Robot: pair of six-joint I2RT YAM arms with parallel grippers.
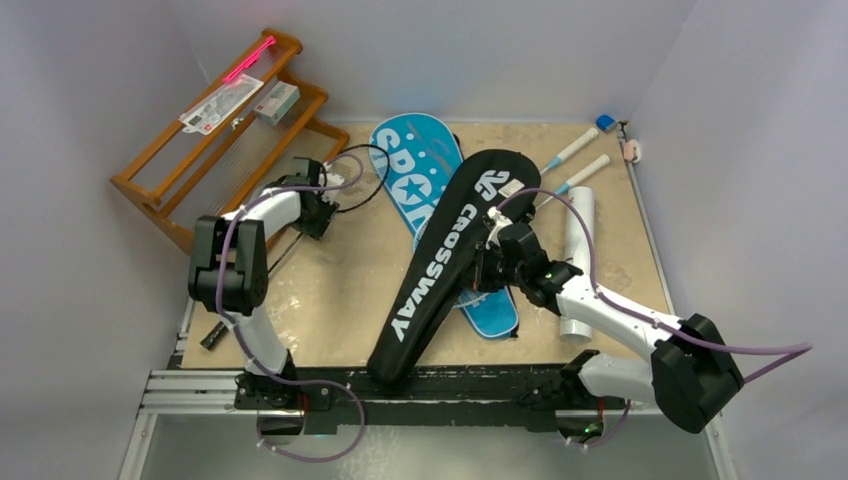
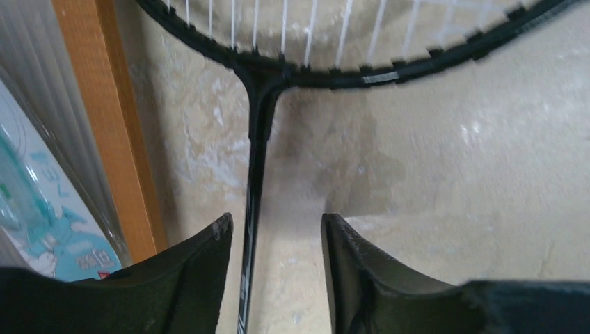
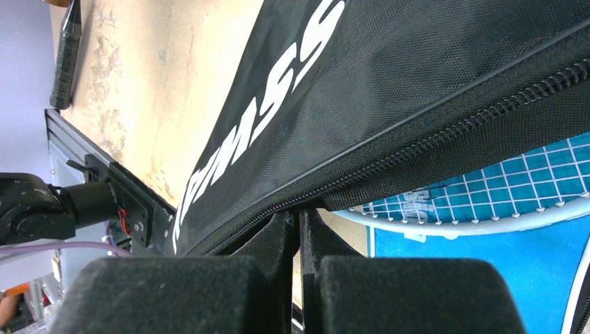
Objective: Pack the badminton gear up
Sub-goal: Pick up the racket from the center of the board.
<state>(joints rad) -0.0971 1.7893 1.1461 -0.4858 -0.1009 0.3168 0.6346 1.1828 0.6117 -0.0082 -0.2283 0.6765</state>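
Nothing looks packed yet: the black racket [image 2: 256, 139] lies bare by the left edge of the tabletop [image 1: 340, 300], with the released left gripper [image 2: 276, 229] straddling its shaft. The right gripper [image 3: 299, 219] sits clenched at the zip edge of the CROSSWAY cover [image 1: 440, 260] mid-table, though I cannot tell whether it pinches fabric, and the white tube [image 1: 578, 260] lies loose near the right edge. The tabletop is scuffed beige, closed in by pale lilac walls [image 1: 450, 50]

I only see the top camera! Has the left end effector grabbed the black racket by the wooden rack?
Observer: Not yet. The left wrist camera shows the left end effector open, with the black racket passing its thin shaft between the fingers, a gap beside it.
Operator: What's the right one doing?
Observer: On the right wrist camera, the right end effector is shut, pinching the black cover at its zipper edge, with a white-strung racket underneath.
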